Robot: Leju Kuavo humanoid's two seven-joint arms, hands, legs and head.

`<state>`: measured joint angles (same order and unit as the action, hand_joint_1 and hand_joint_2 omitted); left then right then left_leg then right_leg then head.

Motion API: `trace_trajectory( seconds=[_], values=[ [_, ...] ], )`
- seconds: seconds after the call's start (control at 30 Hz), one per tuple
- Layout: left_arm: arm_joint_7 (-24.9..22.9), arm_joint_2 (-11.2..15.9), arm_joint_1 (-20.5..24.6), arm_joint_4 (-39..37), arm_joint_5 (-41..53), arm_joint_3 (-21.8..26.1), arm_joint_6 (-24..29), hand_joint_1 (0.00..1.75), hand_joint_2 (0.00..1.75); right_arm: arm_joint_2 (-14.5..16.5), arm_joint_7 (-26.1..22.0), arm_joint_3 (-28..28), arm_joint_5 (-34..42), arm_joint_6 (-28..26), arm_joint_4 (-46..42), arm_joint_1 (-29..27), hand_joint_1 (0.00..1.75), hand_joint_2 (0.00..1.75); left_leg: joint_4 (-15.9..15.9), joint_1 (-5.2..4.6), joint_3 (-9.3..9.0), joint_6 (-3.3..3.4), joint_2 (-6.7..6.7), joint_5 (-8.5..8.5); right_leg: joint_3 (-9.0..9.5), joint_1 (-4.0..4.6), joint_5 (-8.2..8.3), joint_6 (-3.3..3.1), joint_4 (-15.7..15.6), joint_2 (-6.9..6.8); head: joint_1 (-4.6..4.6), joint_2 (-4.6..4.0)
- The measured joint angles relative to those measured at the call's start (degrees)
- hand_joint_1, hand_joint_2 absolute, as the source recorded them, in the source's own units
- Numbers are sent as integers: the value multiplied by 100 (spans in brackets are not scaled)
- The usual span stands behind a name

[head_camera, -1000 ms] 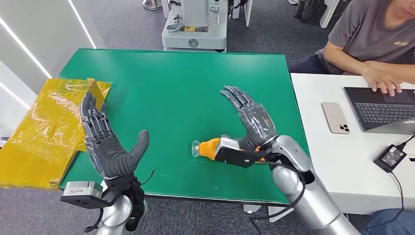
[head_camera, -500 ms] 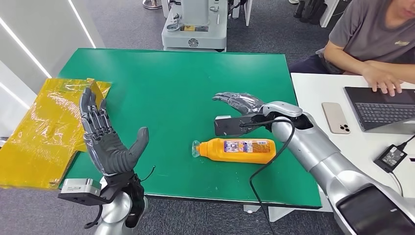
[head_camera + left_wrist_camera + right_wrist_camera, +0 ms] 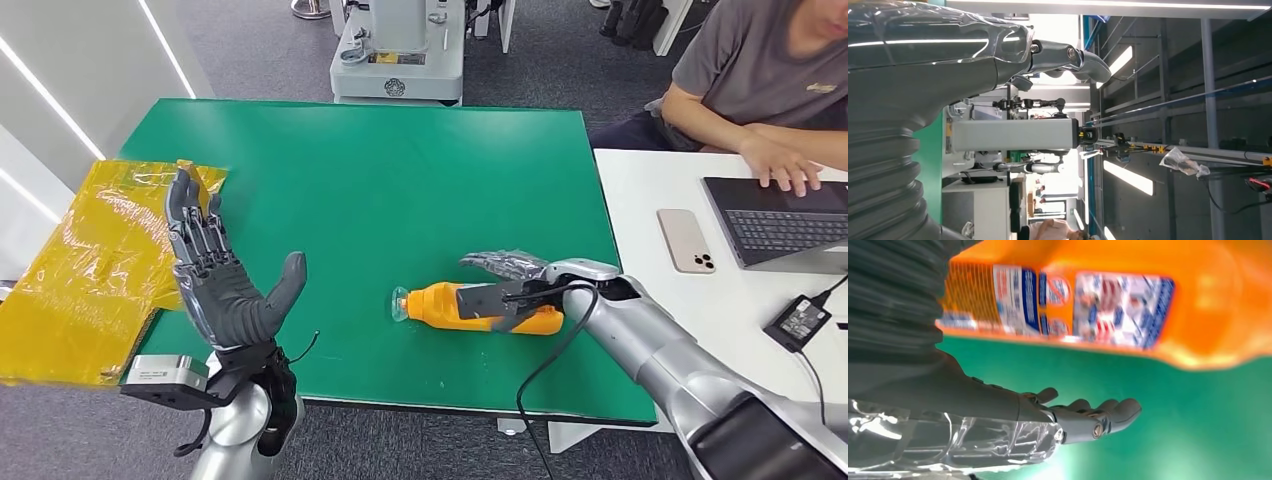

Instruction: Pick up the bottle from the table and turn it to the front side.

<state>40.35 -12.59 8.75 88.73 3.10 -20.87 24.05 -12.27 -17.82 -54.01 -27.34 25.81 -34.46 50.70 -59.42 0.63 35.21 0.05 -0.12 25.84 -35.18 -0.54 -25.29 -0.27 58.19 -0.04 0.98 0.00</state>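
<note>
An orange bottle [image 3: 436,303] with a clear cap lies on its side on the green table [image 3: 380,190], cap toward the left. My right hand [image 3: 508,266] hovers flat, palm down, just over the bottle's far side, with fingers stretched out and nothing gripped. The right wrist view has the bottle's printed label [image 3: 1108,305] very close, and the right hand [image 3: 1068,420] stretched beside it over the green mat. My left hand [image 3: 222,290] is raised open at the table's front left, palm facing the bottle, well apart from it. The left wrist view shows this left hand [image 3: 948,55] empty.
A yellow plastic sheet [image 3: 90,260] lies on the table's left end. To the right stands a white desk [image 3: 650,290] with a phone [image 3: 685,240], a laptop [image 3: 790,220] and a power adapter [image 3: 797,322]; a seated person [image 3: 760,70] types there. A machine base [image 3: 400,60] stands behind.
My right hand went from upright beside the bottle, to flat behind it, to low over it now. The left hand has hardly moved.
</note>
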Motion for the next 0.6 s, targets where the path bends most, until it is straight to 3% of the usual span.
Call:
trace_trajectory(
  seconds=[0.4, 0.6],
  values=[
    [-1, -14, 42, -65, -56, -10, -75, 0, 175, -322, 260, -213, 53, -423, 40, -311, 0, 175, 0, 0, -2, 0, 2, 0, 1, 0, -1, 1, -1, 1, 0, 0],
    [-1, -48, 47, -111, -52, -13, -116, 0, 175, -640, 553, -272, -79, -761, -153, -492, 0, 175, -1, 0, -1, 2, -5, 1, 5, 0, -1, 3, -5, -2, 0, 0]
  ],
)
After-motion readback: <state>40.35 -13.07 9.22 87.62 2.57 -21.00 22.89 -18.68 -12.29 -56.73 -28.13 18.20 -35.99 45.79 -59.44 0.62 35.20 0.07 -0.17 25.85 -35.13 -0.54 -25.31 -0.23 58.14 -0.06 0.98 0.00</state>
